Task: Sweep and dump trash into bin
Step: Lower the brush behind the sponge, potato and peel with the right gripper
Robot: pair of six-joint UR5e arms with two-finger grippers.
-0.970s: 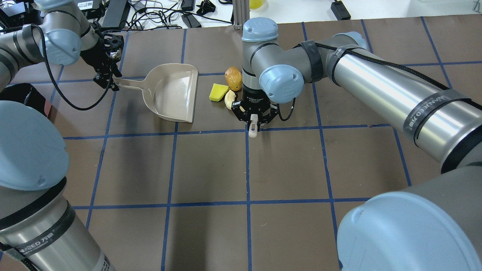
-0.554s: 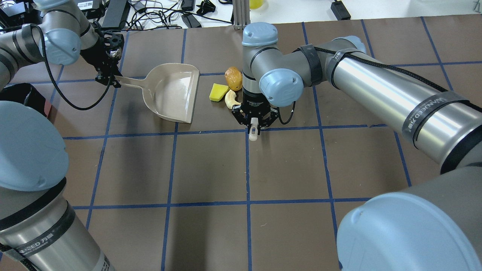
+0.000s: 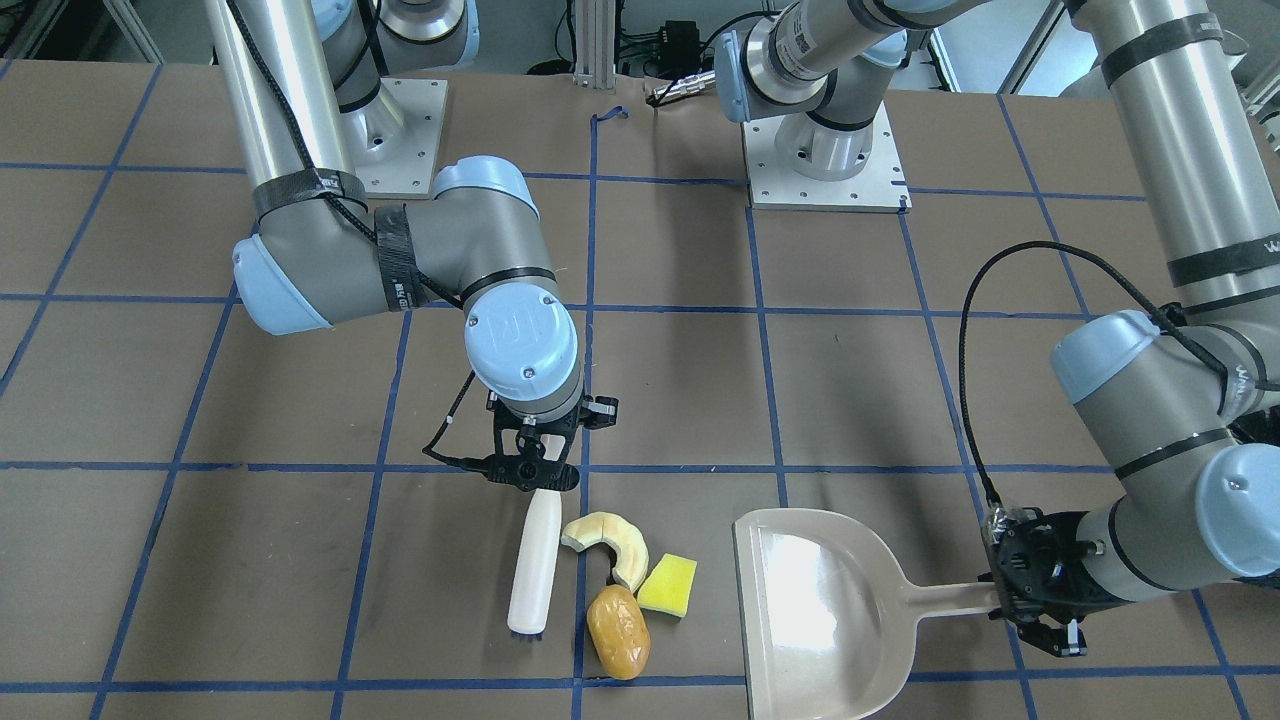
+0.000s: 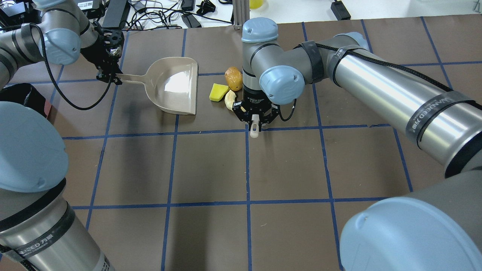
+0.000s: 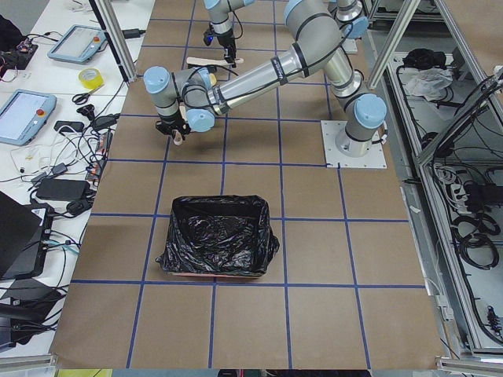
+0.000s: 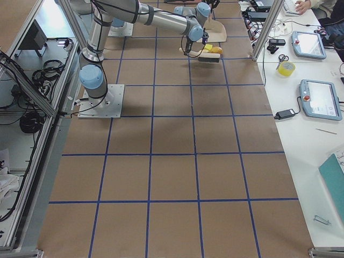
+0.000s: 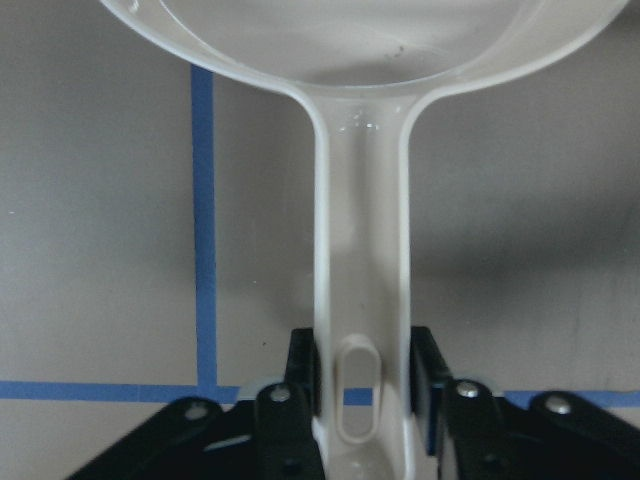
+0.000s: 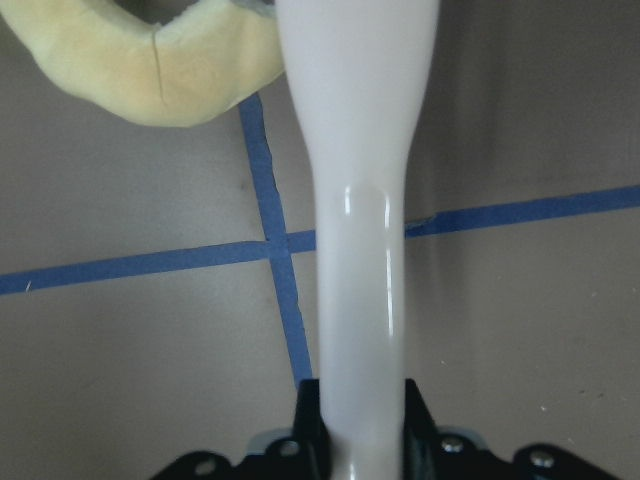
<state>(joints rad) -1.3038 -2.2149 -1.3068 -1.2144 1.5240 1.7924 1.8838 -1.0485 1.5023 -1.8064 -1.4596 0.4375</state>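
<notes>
As judged from the lie of things, progress: early; nothing swept, nothing dumped.
Ready: brush (image 3: 535, 565) and dustpan (image 3: 830, 620) both in hand, pan mouth facing the trash.
Left to do: push all three pieces into the dustpan, carry it to the bin (image 5: 181, 243), tip it out.
Right gripper (image 3: 533, 478): fingers closed on the brush handle's top end; brush lies beyond the trash from the dustpan.
Left gripper (image 7: 362, 370): fingers clamped on either side of the dustpan handle's end, at the hanging slot.
Trash: lies on the table (image 3: 150, 380) just beside the dustpan mouth, none inside it; wedge (image 3: 668, 585) nearest, crescent (image 3: 610, 545) and lump (image 3: 618, 632) close behind, bunched together.
Bin: stands well apart from the dustpan, toward the robot's left end of the table.
Materials: dustpan of smooth beige plastic, glossy, flat-lipped; brush handle white, slick, waisted, bristles too small to judge; crescent pale, matt, foam-like; wedge bright yellow, sharp-edged; lump tan-brown, shiny, oval; bin lined with crinkled black plastic.
</notes>
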